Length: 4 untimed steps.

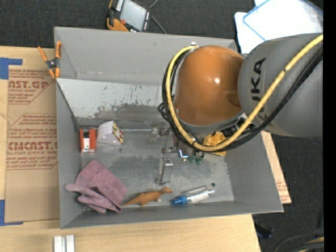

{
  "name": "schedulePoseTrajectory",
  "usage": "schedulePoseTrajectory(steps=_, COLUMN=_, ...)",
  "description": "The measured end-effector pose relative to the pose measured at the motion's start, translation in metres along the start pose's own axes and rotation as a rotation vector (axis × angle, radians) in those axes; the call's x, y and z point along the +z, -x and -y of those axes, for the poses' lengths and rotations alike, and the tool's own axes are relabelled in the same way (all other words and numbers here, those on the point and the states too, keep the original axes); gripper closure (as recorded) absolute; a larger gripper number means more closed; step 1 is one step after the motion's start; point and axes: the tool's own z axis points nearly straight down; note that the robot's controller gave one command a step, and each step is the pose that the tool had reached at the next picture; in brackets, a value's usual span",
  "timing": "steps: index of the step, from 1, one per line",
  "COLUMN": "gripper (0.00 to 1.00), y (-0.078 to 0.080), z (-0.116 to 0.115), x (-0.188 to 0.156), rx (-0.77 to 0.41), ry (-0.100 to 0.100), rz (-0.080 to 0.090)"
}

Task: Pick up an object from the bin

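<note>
My gripper (166,171) reaches down from under the orange cover to the bin floor, a little right of the middle. Nothing shows in its grasp. Just below it, near the front wall, lies an orange toy lizard (148,197). To the right of the lizard lies a clear pen-like tube with a blue cap (191,197). A small green thing (198,160) sits right beside the gripper, partly hidden by the arm.
A mauve glove (97,185) lies crumpled in the front left corner. At the left wall stand a small red-and-white box (87,139) and a white crumpled packet (110,133). A yellow thing (215,139) peeks out under the arm at the right.
</note>
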Motion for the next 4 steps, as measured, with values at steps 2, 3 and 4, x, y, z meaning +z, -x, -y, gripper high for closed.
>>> schedulePoseTrajectory(steps=2, gripper=0.00, y=0.010, z=-0.082, x=0.085, rx=0.152, ry=0.003, rz=0.000)
schedulePoseTrajectory(steps=3, gripper=0.00, y=0.021, z=-0.104, x=0.081, rx=-0.146, ry=0.002, rz=0.018)
schedulePoseTrajectory(steps=4, gripper=0.00, y=0.003, z=-0.108, x=0.113, rx=0.136, ry=0.002, rz=0.002)
